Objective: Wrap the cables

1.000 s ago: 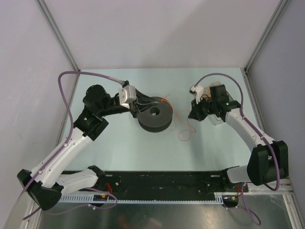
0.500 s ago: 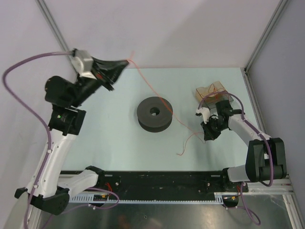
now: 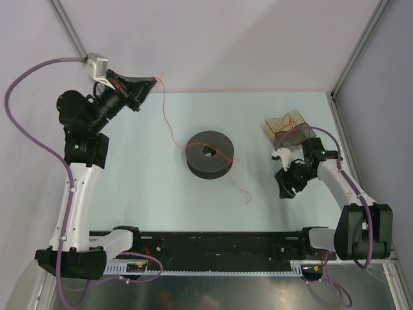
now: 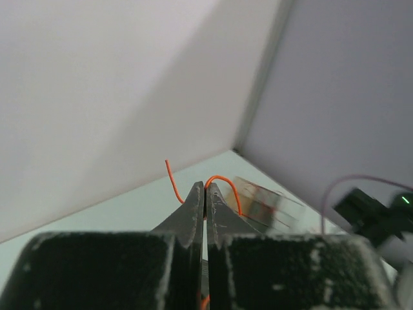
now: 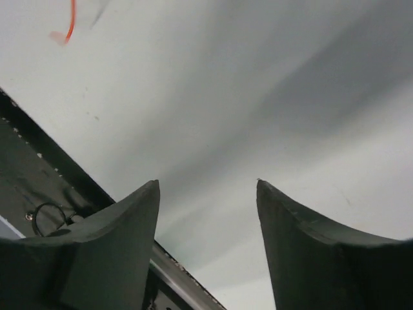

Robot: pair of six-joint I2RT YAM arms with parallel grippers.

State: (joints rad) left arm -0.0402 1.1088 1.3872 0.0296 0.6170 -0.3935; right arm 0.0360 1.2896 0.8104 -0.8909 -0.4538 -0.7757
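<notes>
A thin orange cable (image 3: 169, 129) runs from my left gripper (image 3: 153, 82) down across the dark grey spool (image 3: 210, 155) and ends loose on the table at the spool's front right. The left gripper is raised at the back left corner, shut on the cable. In the left wrist view the cable (image 4: 222, 179) loops out on both sides of the pinched tips of that gripper (image 4: 206, 187). My right gripper (image 3: 284, 188) hovers low over the table to the right of the spool, open and holding nothing (image 5: 206, 184). A bit of the cable's end (image 5: 70, 19) shows at the top left of the right wrist view.
A clear plastic box (image 3: 289, 126) holding more orange wire stands at the back right, just behind the right arm, and shows too in the left wrist view (image 4: 264, 203). A black rail (image 3: 213, 245) runs along the near edge. Walls enclose the table at the back and both sides.
The left gripper rose from the spool to the back left corner, pulling the cable with it. The right gripper moved toward the front, opened and let the cable go.
</notes>
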